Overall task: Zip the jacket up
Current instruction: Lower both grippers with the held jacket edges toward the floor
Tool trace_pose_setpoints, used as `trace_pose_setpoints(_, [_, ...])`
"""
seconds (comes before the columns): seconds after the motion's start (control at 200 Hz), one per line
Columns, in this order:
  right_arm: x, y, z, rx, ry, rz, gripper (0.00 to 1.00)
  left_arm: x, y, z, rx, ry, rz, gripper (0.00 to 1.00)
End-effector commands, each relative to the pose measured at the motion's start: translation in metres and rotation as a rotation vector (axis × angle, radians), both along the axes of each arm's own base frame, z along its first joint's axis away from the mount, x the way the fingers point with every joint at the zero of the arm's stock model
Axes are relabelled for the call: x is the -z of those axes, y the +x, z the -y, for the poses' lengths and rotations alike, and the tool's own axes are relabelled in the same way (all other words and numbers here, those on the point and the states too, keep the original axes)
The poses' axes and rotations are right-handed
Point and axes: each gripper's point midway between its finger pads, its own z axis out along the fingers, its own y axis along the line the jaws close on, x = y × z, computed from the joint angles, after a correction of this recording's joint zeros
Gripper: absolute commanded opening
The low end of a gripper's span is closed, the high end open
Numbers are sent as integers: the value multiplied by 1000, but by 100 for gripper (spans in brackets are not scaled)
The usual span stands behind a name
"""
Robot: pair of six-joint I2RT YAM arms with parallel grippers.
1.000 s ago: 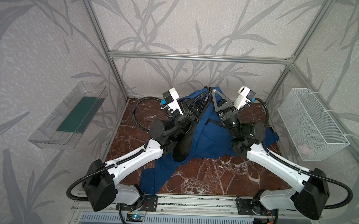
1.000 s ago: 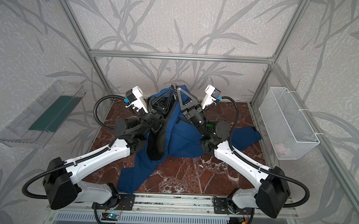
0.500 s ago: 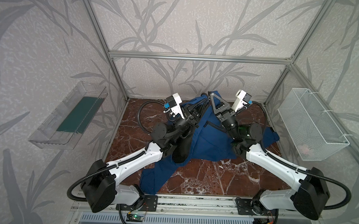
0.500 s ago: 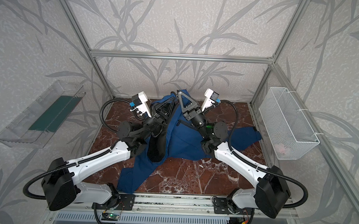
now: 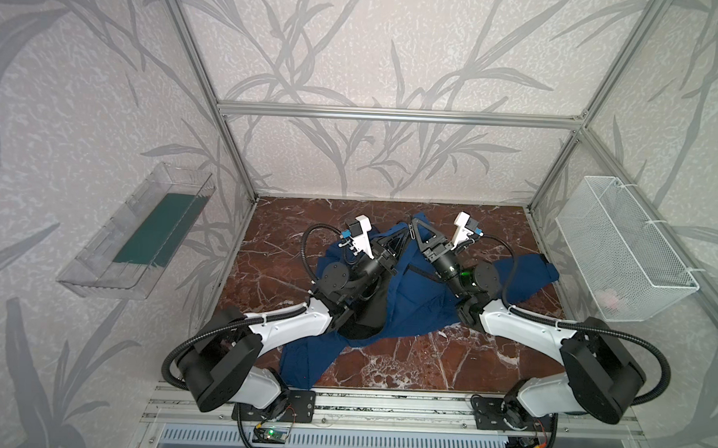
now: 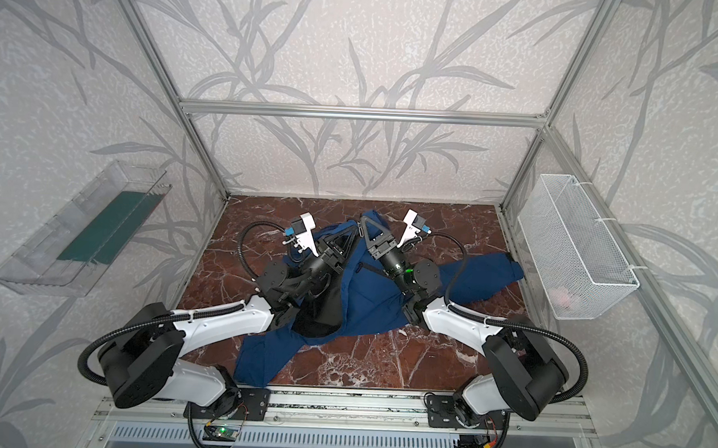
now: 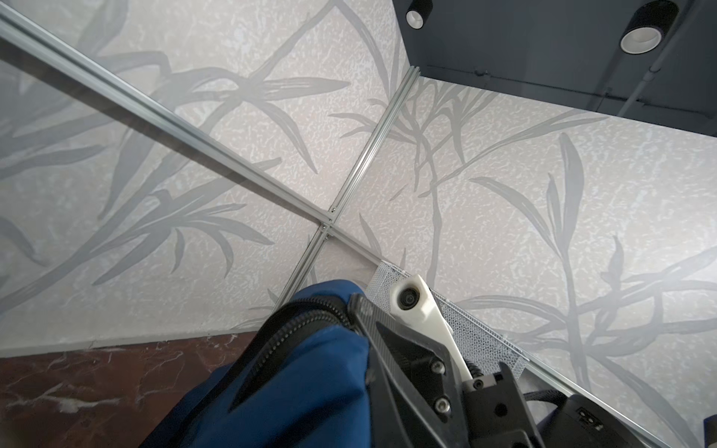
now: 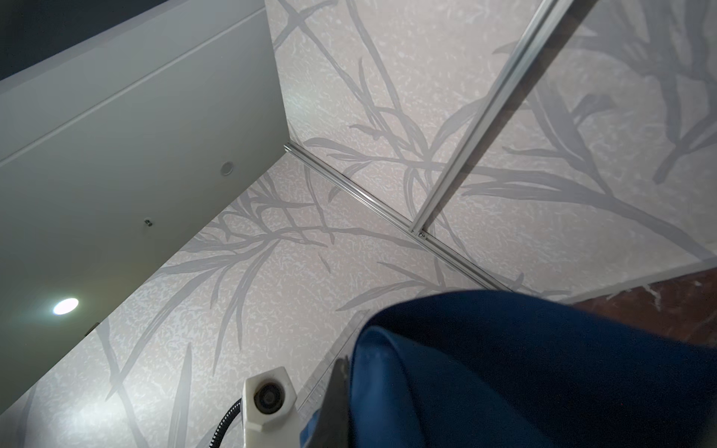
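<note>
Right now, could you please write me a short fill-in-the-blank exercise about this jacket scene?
1. The left gripper and the right gripper are both shut on the ____.
2. The jacket has a blue outside and a ____ lining.
3. In both top views the wire basket hangs on the ____ side.
4. The table is red-brown with ____ veins.
Missing words: jacket; black; right; white.
</note>
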Motion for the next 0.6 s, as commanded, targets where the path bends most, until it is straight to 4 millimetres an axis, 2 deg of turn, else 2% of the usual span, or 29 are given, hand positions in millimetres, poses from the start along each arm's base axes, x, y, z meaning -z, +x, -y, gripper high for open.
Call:
trace_pose_setpoints(0.0, [-8, -6, 4, -32, 53, 18, 4, 11, -15, 11, 90, -2, -14, 0])
trace_pose_setpoints(0.135, [8, -9, 12, -6, 70, -24, 9, 18, -16, 6, 70, -2, -31, 0])
trace_pose_setpoints(0.255, [14, -8, 10, -18, 61, -47, 25, 21, -16, 5, 71, 2, -39, 0])
trace_pose_setpoints(0.435, [24, -10, 7, -44, 67, -104, 38, 28, -16, 4, 65, 1, -54, 0])
trace_pose_setpoints(0.595, [36, -17, 6, -53, 37, -183, 48, 26, -16, 3, 62, -6, -50, 0])
